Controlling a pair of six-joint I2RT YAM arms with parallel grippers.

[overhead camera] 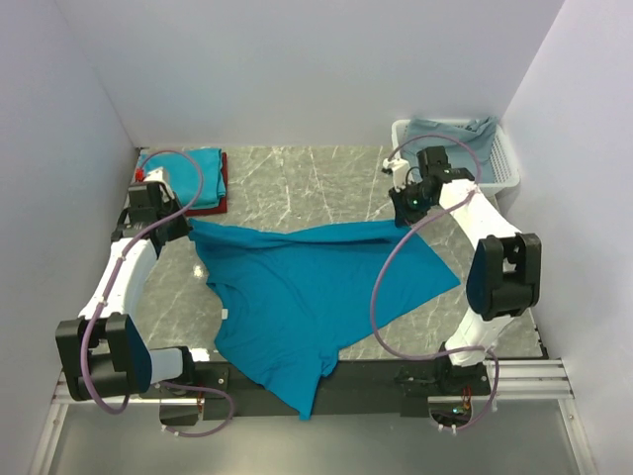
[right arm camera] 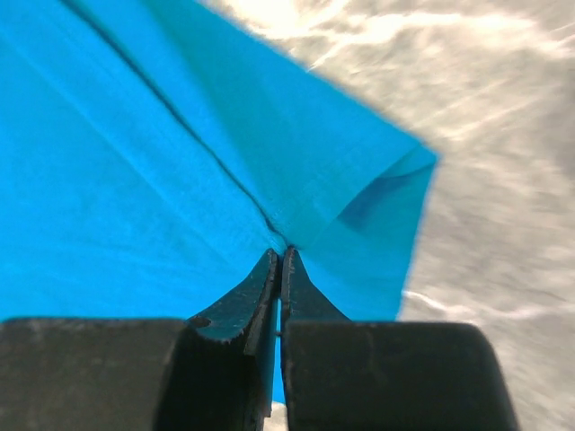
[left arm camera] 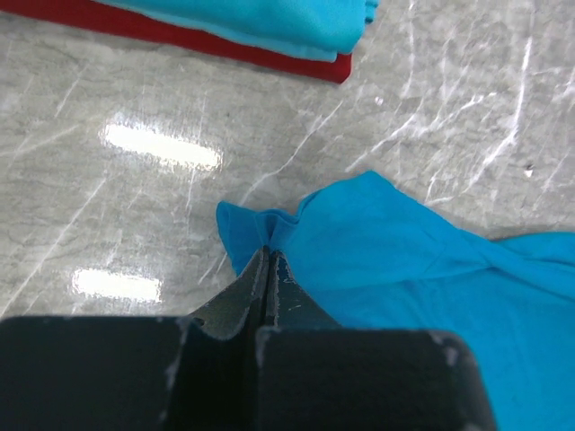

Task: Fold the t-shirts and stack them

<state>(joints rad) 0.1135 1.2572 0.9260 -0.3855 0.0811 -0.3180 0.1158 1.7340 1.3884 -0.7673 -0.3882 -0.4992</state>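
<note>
A bright teal-blue t-shirt (overhead camera: 297,297) lies half spread on the marble table, its lower end hanging over the near edge. My left gripper (overhead camera: 186,224) is shut on the shirt's far left corner (left arm camera: 260,229). My right gripper (overhead camera: 404,220) is shut on its far right edge (right arm camera: 296,224), and the cloth is stretched between the two. A small white neck label (overhead camera: 225,315) shows on the left side. A folded teal shirt (overhead camera: 188,168) lies on a dark red folded one (overhead camera: 220,188) at the far left, and both also show in the left wrist view (left arm camera: 269,36).
A white lattice basket (overhead camera: 502,158) stands at the far right corner with grey-blue cloth (overhead camera: 455,134) in it. White walls enclose the table on three sides. A black rail (overhead camera: 376,374) runs along the near edge by the arm bases.
</note>
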